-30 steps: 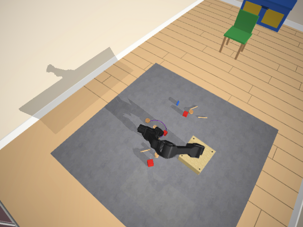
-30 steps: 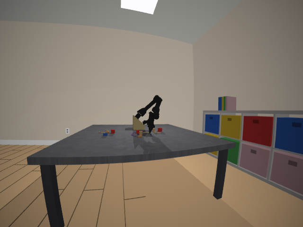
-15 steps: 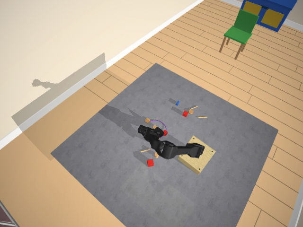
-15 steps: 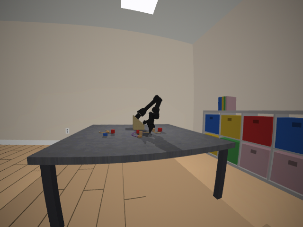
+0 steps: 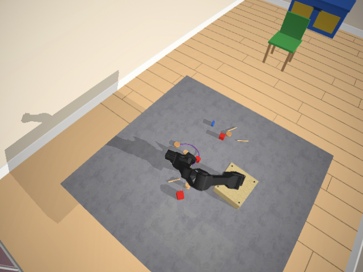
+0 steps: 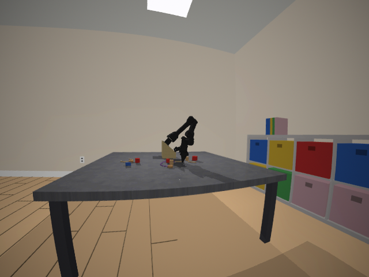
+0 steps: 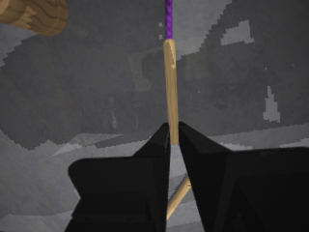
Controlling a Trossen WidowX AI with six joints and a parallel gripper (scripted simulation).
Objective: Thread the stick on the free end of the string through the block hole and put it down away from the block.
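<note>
My gripper (image 6: 182, 161) (image 7: 173, 127) is shut on one end of the thin wooden stick (image 7: 171, 87), low over the table. The stick points away from the fingertips, and the purple string (image 7: 168, 19) leaves its far end. In the top view the string (image 5: 191, 146) curves from the round wooden button (image 5: 176, 144) towards a red cube (image 5: 197, 159); the arm hides the fingertips there. A round wooden piece (image 5: 185, 152) (image 7: 36, 16) stands near the button. I cannot make out a hole in any block.
The arm stands on a tan wedge with dark screws (image 5: 249, 187) (image 6: 167, 150). Another red cube (image 5: 180, 195), a round wooden piece (image 5: 187, 186) and a loose stick (image 5: 174, 180) lie nearby. Farther off are a red cube (image 5: 222, 136), a blue piece (image 5: 212, 123) and two loose sticks (image 5: 232, 128) (image 5: 243, 140).
</note>
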